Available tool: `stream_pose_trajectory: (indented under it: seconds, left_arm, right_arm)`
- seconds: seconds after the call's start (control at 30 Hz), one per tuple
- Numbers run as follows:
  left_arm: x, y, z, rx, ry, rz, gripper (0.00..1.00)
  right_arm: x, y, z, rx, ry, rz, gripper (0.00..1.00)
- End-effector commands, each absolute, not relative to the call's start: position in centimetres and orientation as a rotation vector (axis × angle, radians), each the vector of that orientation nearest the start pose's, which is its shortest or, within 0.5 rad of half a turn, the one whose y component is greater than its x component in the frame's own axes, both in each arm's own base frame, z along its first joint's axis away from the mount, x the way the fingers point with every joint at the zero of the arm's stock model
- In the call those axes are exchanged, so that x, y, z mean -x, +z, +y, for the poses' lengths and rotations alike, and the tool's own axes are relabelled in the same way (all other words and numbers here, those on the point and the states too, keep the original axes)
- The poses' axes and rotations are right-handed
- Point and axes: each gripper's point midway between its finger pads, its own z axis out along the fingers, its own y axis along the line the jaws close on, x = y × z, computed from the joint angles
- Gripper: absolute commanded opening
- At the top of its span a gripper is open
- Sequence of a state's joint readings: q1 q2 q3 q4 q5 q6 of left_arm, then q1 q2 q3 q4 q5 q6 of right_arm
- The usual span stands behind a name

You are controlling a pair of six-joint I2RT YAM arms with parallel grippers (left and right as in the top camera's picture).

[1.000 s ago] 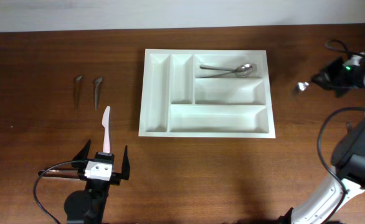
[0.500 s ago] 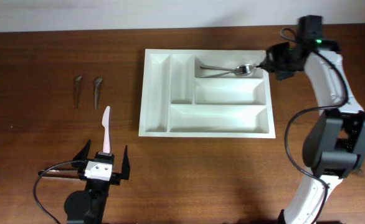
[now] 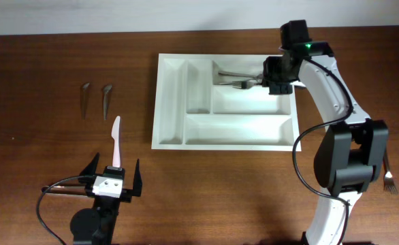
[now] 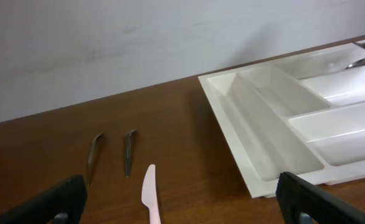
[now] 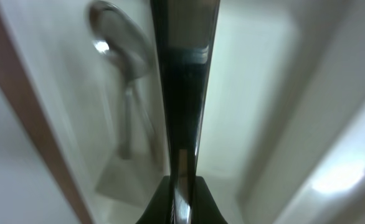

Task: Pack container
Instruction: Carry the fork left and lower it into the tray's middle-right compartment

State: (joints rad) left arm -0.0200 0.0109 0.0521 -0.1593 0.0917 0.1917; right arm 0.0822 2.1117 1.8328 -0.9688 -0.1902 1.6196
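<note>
Wooden table: container beneath right end effector clamping metal utensil; left end effector wide.

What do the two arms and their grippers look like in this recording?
Right arm: white links, black joints, a green light near the wrist, a black cable alongside. Left gripper: black fingers on a white block, a black wire looping beside it.

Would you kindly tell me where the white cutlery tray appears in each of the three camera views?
Overhead: the container sits upper centre of the picture.
Left wrist: right half, running off the right edge.
Right wrist: fills the frame, blurred, behind the dark utensil.
Shared landmark: the metal spoon lying in its top long compartment.
</note>
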Motion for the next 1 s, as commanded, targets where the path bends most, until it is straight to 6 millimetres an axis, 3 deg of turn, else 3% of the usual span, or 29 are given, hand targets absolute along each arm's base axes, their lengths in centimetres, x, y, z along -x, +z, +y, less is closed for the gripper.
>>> stream_pose_trajectory:
  seconds: [0.0,0.27,0.6,0.87,0.97]
  left_arm:
    - [-24.2,15.6,-1.8,-0.241,0.07,1.67,0.99]
    - [-24.2,15.6,-1.8,-0.241,0.07,1.67,0.99]
    - [-24.2,15.6,-1.8,-0.241,0.07,1.67,0.99]
    - [-24.2,15.6,-1.8,-0.242,0.07,1.67,0.99]
    - [-24.2,15.6,-1.8,-0.241,0.07,1.67,0.99]
  right_arm:
    - [-47.7,10.4,6.9,-2.058,0.465,2.17,0.04]
    - [-47.6,10.4,7.7,-2.035,0.454,2.187,0.04]
    - [-46.7,8.2,11.3,-2.037,0.4,2.244,0.04]
    - [-46.6,7.6,11.6,-2.042,0.368,2.235,0.05]
    - [-46.6,7.6,11.3,-2.037,0.353,2.225,0.18]
